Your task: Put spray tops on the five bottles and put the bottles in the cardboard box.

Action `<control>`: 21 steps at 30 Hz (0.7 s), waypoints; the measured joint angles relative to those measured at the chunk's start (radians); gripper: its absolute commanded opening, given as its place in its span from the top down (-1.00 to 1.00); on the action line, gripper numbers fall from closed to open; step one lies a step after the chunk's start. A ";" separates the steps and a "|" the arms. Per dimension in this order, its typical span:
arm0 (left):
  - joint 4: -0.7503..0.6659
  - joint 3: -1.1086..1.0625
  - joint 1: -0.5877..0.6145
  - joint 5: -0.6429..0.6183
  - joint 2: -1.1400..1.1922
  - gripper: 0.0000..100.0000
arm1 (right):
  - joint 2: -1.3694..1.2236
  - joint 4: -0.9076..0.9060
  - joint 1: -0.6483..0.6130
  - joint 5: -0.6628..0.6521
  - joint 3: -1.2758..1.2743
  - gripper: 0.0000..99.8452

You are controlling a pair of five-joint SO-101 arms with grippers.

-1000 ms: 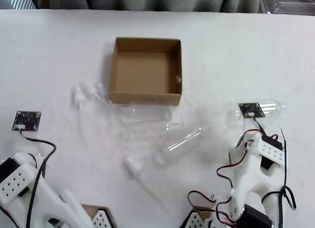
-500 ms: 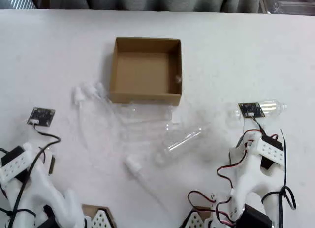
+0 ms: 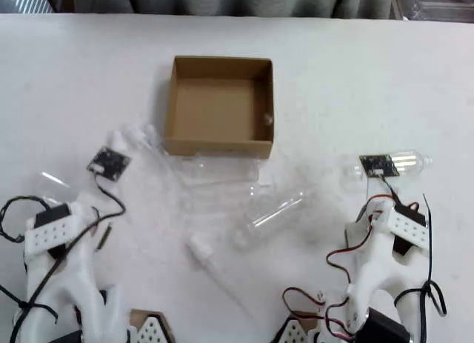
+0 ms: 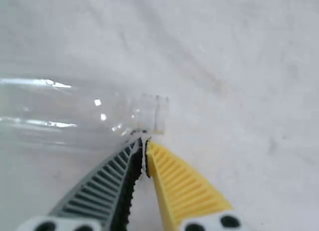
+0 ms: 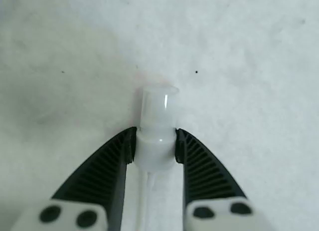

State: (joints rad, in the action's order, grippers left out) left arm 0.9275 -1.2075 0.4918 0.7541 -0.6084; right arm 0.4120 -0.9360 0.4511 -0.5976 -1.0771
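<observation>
Box: cardboard box [image 3: 218, 146] stands upright and open-topped on the white table [image 3: 355, 69], on the far side from both arms.
Left gripper: left gripper [image 4: 145, 142] has its grey and yellow fingers pressed together with nothing between them. The tips sit right at the neck of a clear bottle [image 4: 70, 114] that lies on its side.
Left arm: left arm [image 3: 55, 243] is off the box's near-left corner.
Right gripper: right gripper [image 5: 155, 141] is clamped narrowly on a white spray top [image 5: 158, 122], one black finger on each side of its collar, with the thin tube running back between them.
Right arm: right arm [image 3: 389, 239] is well off the box's near-right corner.
Loose bottles: lying bottle [image 3: 270, 212] rests on its side near the box's front wall, on the arms' side. The far bottle [image 3: 406, 162] lies well off the box's front-right corner.
Loose tops: two white tops [image 3: 118, 143] lie just beside the box's front-left corner. The tubed top [image 3: 200, 247] lies farther out from the front wall, toward the arms.
</observation>
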 measured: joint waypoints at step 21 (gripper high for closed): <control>0.344 0.442 0.011 0.315 0.000 0.48 | 0.000 0.000 0.000 0.000 0.000 0.97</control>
State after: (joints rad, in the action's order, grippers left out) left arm 1.2712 -0.7656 0.5025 1.0687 -0.6084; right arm 0.4120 -0.9360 0.4511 -0.5976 -1.0771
